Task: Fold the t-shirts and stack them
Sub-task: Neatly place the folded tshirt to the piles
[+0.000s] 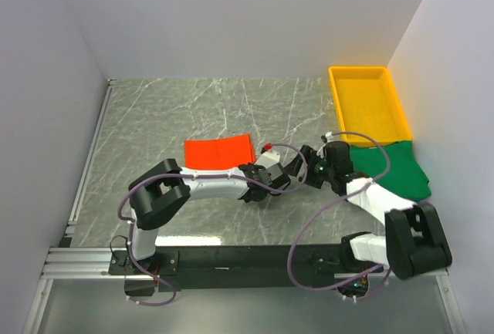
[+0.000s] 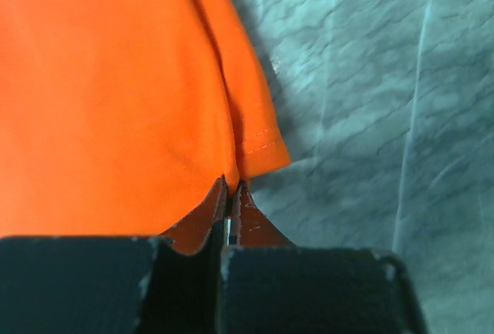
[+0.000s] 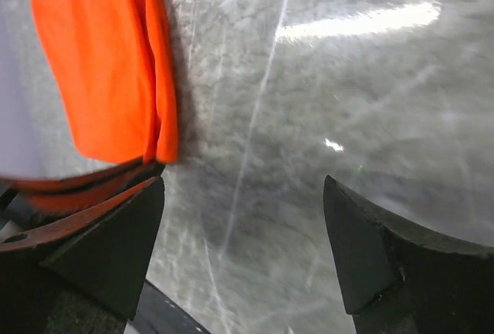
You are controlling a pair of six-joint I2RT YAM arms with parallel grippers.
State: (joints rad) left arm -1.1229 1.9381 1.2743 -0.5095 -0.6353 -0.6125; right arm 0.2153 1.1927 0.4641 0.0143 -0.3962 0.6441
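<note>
Left pincer [image 2: 231,189] tight on orange-red t-shirt [image 2: 108,95]

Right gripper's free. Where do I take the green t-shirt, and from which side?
Take the green t-shirt by its left edge, probably near the front corner, coming from the table's centre. It lies flat, wall on its right and yellow tray at its far edge, so its left and front sides are open. The right gripper is open on the left side.

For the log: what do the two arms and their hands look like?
The left arm and right arm have white links between blocky black joints, each trailed by a looping purple-grey cable. The right hand has two black wedge-shaped fingers; the left hand's body is black too.
</note>
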